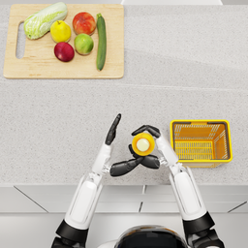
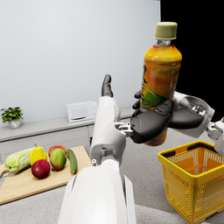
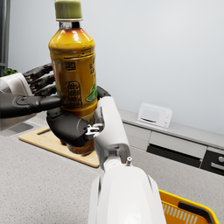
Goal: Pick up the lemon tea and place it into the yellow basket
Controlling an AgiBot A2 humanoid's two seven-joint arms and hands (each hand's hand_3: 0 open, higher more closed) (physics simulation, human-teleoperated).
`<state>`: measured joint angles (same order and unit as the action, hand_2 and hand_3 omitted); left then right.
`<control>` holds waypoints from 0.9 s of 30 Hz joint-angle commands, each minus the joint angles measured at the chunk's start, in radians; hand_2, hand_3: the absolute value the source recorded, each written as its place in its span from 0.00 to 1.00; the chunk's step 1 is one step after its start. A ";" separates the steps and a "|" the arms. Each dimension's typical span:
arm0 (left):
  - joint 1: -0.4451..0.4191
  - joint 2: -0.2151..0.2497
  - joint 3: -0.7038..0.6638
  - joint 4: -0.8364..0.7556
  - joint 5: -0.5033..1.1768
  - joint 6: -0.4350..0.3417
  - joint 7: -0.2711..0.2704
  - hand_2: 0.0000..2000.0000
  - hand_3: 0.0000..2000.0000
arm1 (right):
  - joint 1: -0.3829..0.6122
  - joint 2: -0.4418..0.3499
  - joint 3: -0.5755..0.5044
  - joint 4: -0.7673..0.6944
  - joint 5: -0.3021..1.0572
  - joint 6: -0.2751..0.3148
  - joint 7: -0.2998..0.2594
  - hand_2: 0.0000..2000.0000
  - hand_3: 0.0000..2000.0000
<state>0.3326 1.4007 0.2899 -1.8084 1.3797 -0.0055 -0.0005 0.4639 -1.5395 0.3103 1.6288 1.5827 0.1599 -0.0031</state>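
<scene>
A: Amber liquid, clear plastic wall, pale green ribbed cap: confirm the lemon tea (image 3: pixel 74 65) position.

B: The bottle stands upright above the tabletop (image 1: pixel 72 111), just left of the yellow basket (image 1: pixel 223 145). The right hand (image 1: pixel 145 145) grips its lower body, dark fingers wrapped around the label. In the head view only the round cap and orange shoulder show.

A: State of the left hand?

B: The left hand (image 1: pixel 116 145) holds nothing. Its fingers are extended flat and straight, and its thumb reaches sideways toward the bottle's base. The views do not settle whether the thumb touches the bottle or the right hand.

A: Basket construction?

B: Rectangular, slotted mesh walls, solid rim. It rests on the speckled grey tabletop, close beside the right forearm.

A: Other items?

B: A pale wooden cutting board (image 1: pixel 63 70) with a slot handle lies well apart at the far left. It carries a cabbage (image 1: pixel 44 19), a yellow pear (image 1: pixel 60 31), a peach (image 1: pixel 84 22), a green apple (image 1: pixel 84 44), a red apple (image 1: pixel 64 51) and a long cucumber (image 1: pixel 101 41).
</scene>
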 commanded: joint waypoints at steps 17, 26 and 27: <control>-0.077 0.007 -0.463 0.009 -0.001 0.005 0.001 0.00 0.00 | -0.100 -0.013 -0.489 -0.063 -0.002 0.002 -0.335 0.00 0.67; 0.148 -0.098 -0.475 0.073 -0.001 0.005 0.001 0.00 0.00 | 0.032 0.045 -0.471 0.130 -0.002 -0.152 -0.030 0.00 0.00; 0.163 -0.087 -0.500 0.085 -0.001 0.005 0.001 0.00 0.00 | 0.030 0.038 -0.491 0.125 -0.002 -0.154 -0.021 0.00 0.00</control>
<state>0.4303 1.3332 -0.1817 -1.7443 1.3790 0.0000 0.0000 0.4556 -1.5119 -0.1473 1.7378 1.5809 0.0042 -0.0172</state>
